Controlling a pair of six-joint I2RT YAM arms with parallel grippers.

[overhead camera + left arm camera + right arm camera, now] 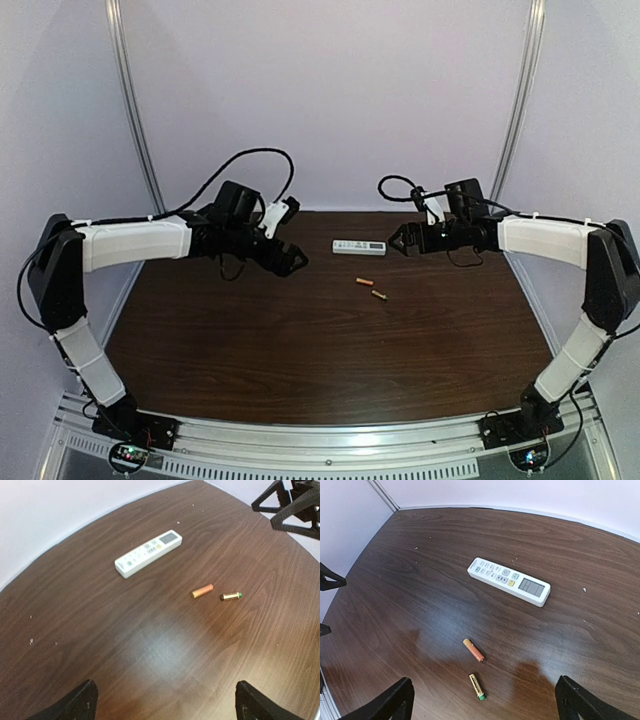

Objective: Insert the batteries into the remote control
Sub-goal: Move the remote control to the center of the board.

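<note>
Two batteries (364,282) lie crosswise on the table (250,340), just near-side of the remote control (358,246), closer to the right claw (397,240); it and the left claw (296,260) gape empty.

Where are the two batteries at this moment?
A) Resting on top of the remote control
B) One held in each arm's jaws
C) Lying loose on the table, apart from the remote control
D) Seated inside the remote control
C: the orange battery and the gold battery lie on the table, close together but not touching, well clear of the remote control.
</note>
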